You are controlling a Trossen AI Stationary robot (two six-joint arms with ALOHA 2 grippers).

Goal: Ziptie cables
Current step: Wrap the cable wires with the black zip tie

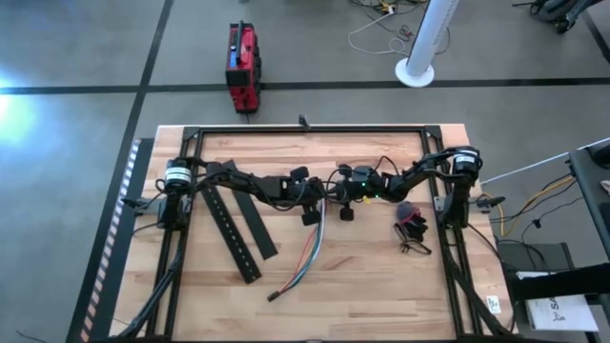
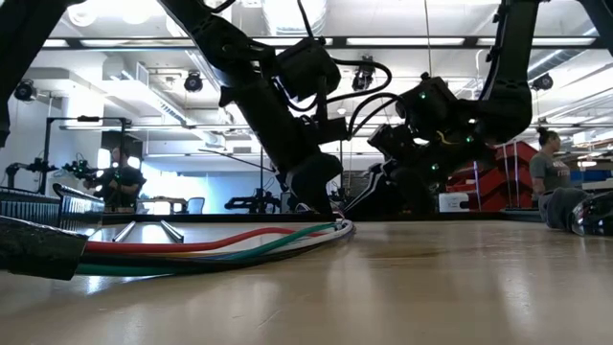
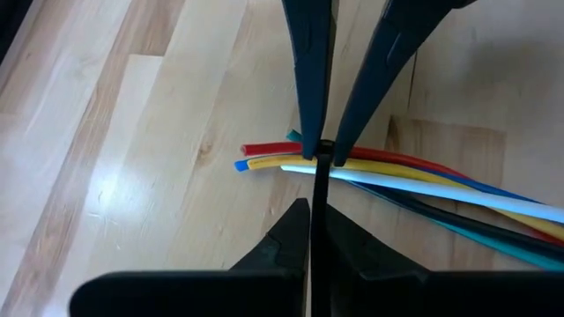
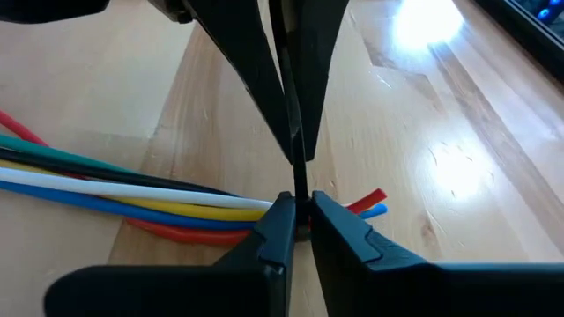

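The cables (image 1: 310,252) are a bundle of thin red, yellow, blue, white and green wires lying on the wooden table (image 1: 381,286). They also show in the low view as cables (image 2: 211,247). A thin black ziptie (image 3: 318,185) stands up from the bundle near its far ends (image 3: 256,158). My left gripper (image 3: 317,216) is shut on the ziptie's strap just above the bundle. My right gripper (image 4: 298,211) faces it from the other side, its fingers closed on the ziptie right at the cables. Both grippers meet mid-table (image 1: 326,198). My left gripper pinches the ziptie's strap (image 3: 318,198) between its two fingers, a short way above the bundle. The fingers slant down from the table's left. The strap runs straight from them to the cables, which lie on the table. My right gripper pinches the ziptie (image 4: 298,195) between its fingertips right where it meets the cable bundle (image 4: 220,211). The fingers come slanting down from the table's right, across the cables. The bundle rests on the table under them.
Two long flat black bars (image 1: 229,229) (image 1: 255,227) lie left of the cables. A dark glove and a pair of glasses lie at the right. A black frame (image 1: 305,129) borders the table.
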